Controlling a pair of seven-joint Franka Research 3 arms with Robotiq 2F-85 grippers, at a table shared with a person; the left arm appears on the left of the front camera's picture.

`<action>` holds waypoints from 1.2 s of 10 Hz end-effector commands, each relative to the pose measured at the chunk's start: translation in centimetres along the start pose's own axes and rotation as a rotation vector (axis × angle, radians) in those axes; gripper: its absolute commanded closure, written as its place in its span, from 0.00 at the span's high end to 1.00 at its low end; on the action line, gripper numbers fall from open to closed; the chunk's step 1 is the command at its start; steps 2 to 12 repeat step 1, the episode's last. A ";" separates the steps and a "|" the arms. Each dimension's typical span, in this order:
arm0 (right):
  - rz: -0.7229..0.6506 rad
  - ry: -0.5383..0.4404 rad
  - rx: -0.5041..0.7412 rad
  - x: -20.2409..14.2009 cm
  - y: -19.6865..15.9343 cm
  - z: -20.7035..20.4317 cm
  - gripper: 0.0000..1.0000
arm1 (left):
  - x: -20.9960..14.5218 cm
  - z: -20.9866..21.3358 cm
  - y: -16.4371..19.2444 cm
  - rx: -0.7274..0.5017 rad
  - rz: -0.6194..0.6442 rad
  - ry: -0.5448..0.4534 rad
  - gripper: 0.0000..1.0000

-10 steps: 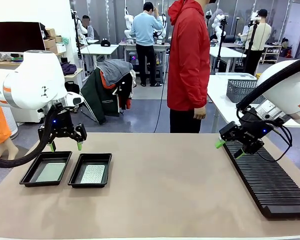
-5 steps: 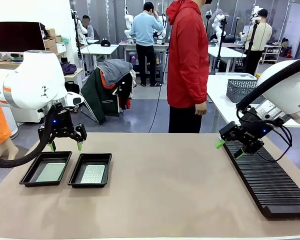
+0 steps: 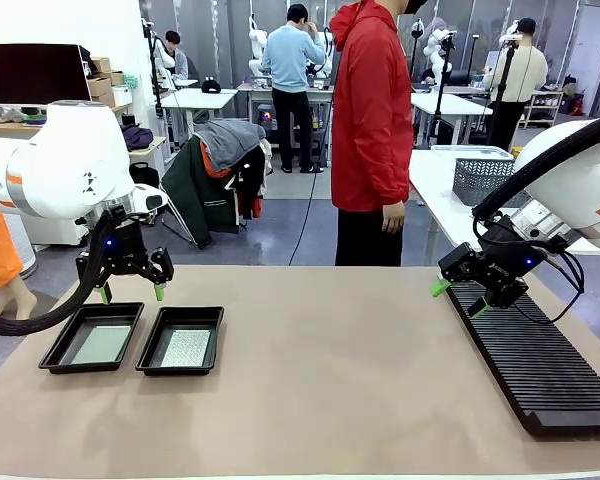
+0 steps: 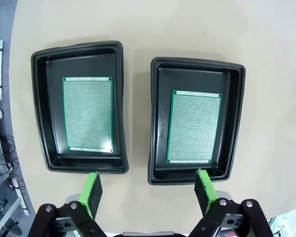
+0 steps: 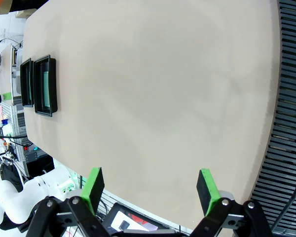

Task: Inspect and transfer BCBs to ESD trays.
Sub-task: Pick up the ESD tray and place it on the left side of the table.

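Two ESD trays (image 3: 132,339) sit side by side at the near left of the table (image 3: 330,380), close together but apart, and each holds one of the BCBs (image 4: 88,114) lying flat on its floor. In the left wrist view both boards are green perforated rectangles with a margin of black tray floor on every side.

The left gripper (image 3: 131,291) hangs above the near edge of the trays with its jaws spread wide and nothing between them. The right gripper (image 3: 457,298) hovers over bare table beside the long black slotted rack (image 3: 536,362) at the right, likewise wide apart and empty. A person in a red jacket (image 3: 372,110) stands beyond the far side of the table.

The boards look thin, stiff and light, so they should lift with little force, though a hard pinch could bend or mark them. Lying flat inside a raised rim, they offer little to grasp; the bare margin beside a long edge is probably the best place to get a finger under. The smooth faces may slip against the green pads (image 4: 92,190).
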State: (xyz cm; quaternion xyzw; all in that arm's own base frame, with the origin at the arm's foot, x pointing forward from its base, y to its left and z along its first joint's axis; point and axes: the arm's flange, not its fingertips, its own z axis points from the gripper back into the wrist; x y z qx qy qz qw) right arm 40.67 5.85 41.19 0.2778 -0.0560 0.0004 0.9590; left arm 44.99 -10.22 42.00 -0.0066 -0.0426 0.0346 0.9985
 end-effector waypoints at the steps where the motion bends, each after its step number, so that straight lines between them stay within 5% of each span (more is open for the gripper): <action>1: -0.012 -0.008 0.000 0.0 0.3 -0.1 1.00 | -0.1 -0.2 0.0 -0.002 0.000 -0.006 1.00; 12: -0.012 -0.008 0.000 0.0 0.3 -0.1 1.00 | -0.1 -0.2 0.0 -0.002 0.000 -0.006 1.00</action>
